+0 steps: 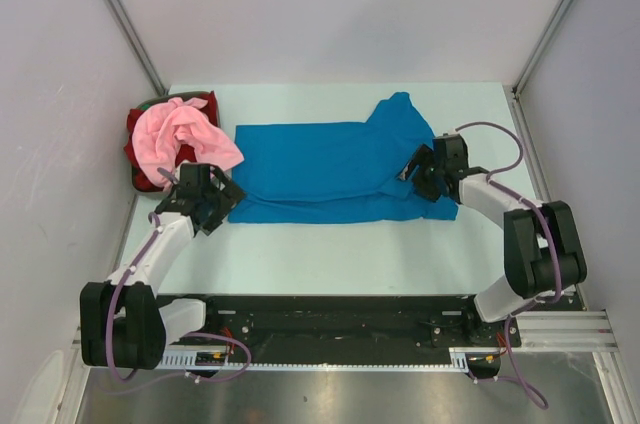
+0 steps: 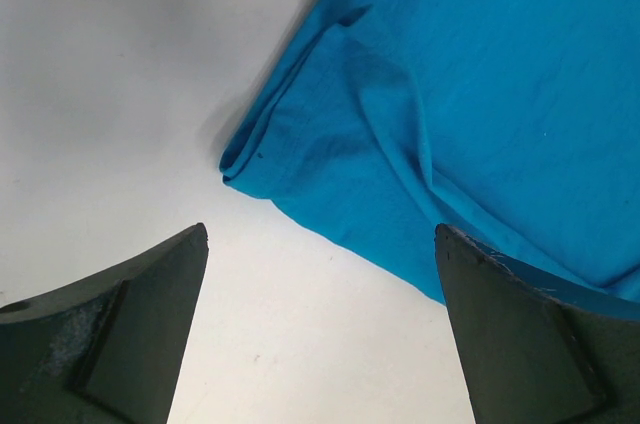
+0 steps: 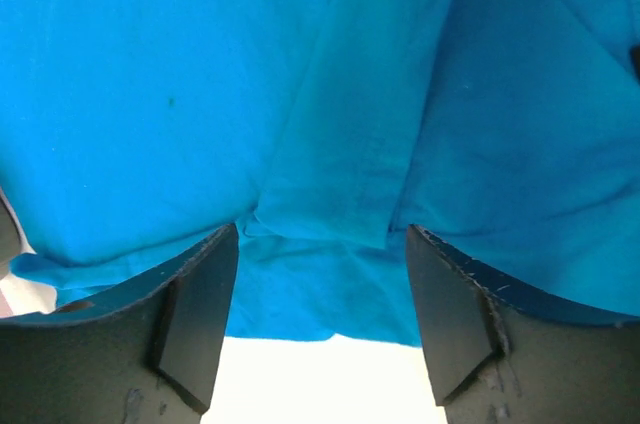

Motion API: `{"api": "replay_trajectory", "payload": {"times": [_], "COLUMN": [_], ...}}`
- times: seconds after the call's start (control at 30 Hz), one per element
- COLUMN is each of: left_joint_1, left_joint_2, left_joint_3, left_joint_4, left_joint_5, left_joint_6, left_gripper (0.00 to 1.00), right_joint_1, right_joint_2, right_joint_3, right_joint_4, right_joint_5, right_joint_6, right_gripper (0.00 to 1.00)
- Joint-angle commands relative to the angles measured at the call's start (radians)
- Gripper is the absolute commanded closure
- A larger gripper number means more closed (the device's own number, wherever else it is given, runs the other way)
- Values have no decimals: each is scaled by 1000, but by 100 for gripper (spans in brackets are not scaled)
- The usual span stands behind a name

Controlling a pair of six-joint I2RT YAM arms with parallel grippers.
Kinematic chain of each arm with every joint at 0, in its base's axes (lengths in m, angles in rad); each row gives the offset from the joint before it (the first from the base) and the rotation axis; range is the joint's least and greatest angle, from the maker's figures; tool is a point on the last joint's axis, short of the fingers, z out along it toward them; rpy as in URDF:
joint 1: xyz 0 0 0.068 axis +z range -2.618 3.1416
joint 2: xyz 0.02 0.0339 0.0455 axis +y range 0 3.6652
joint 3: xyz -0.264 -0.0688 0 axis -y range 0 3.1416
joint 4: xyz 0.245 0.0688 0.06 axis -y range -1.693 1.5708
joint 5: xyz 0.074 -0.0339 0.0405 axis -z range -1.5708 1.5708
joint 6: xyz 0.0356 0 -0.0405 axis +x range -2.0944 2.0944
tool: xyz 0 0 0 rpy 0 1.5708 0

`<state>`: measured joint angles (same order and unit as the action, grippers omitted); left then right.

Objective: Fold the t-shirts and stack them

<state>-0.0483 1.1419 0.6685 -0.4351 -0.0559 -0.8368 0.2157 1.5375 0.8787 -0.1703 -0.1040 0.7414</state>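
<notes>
A bright blue t-shirt (image 1: 330, 169) lies spread flat across the middle of the table, one sleeve pointing to the back right. A light pink t-shirt (image 1: 180, 134) is bunched on top of a red one (image 1: 140, 159) at the back left. My left gripper (image 1: 205, 199) is open over bare table, just off the blue shirt's folded near-left corner (image 2: 235, 159), nothing between its fingers (image 2: 322, 234). My right gripper (image 1: 420, 174) hovers low over the shirt's right end, jaws apart (image 3: 322, 229), straddling a folded sleeve edge (image 3: 350, 144) near the hem.
The pale table (image 1: 330, 244) has white walls on three sides, with metal posts at the back corners. The pink and red pile sits in the back-left corner with a strip of green (image 1: 150, 102) at its far edge. Both arm bases stand along the near edge.
</notes>
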Motion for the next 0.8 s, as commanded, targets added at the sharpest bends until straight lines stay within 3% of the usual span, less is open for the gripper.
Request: {"api": "replay_trajectory", "payload": {"times": [0.0, 0.3, 0.4, 0.5, 0.53, 0.6, 0.77], "left_joint_1": [-1, -1, -1, -1, -2, -1, -2], "left_joint_2": [-11, -1, 5, 10, 10, 9, 10], "left_joint_3": [-9, -9, -10, -14, -14, -17, -15], "left_joint_4": [21, 25, 35, 36, 36, 38, 38], "left_joint_5": [13, 10, 13, 13, 13, 11, 8], "left_joint_6": [18, 24, 24, 24, 25, 25, 27], "left_gripper": [0, 0, 0, 0, 0, 0, 0], "right_joint_1": [5, 19, 20, 21, 24, 25, 51], "right_joint_2": [64, 107, 110, 115, 115, 115, 124], "right_joint_3": [-6, -9, -10, -9, -9, -9, 23], "right_joint_4": [101, 130, 133, 143, 150, 160, 227], "right_joint_5": [-57, -56, -51, -51, -51, -54, -65], "right_joint_6": [38, 49, 49, 53, 59, 62, 72], "right_gripper": [31, 39, 50, 71, 83, 99, 100]}}
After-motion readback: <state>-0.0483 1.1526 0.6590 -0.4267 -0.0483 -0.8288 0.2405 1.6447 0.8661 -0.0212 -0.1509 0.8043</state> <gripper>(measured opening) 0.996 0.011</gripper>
